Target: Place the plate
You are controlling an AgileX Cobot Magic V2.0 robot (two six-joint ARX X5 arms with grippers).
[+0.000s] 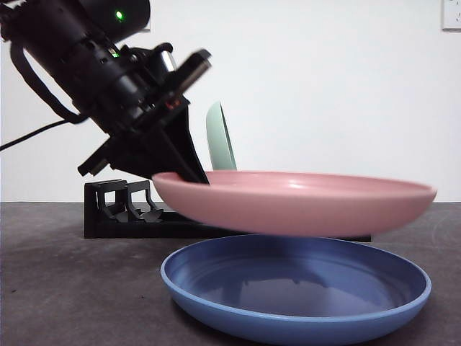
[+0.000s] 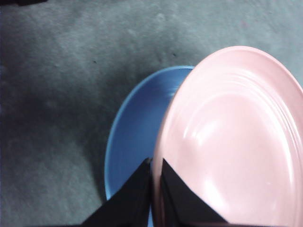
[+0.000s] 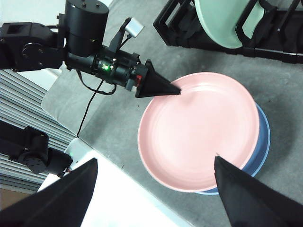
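Pink plate (image 1: 295, 202) was what your left gripper (image 2: 155, 177) had hold of: the two black jaws were pinched on the plate's rim, one above and one below, with only the rim's thickness between them. From that grip the plate reached out away from the gripper, close to level and clear of the table (image 1: 65, 274).

Straight under the held plate lay a blue plate (image 1: 295, 292), flat on the table. In the front view you could see a narrow gap between the two, so they were apart, not touching. In the left wrist view the blue plate showed just beside the jaws, peeking out from under the pink rim. The right wrist view had the pink plate covering most of the blue one, with only a blue crescent left showing on the side far from the left gripper.

Behind the left gripper and both plates stood a black rack (image 1: 119, 213) with a pale green plate (image 1: 220, 137) upright in one of its slots.

Your right gripper (image 3: 156, 189) hung high above the pink plate, well apart from it. Its jaws were spread wide and had nothing between them. The left arm (image 3: 90, 52) reached in below it.
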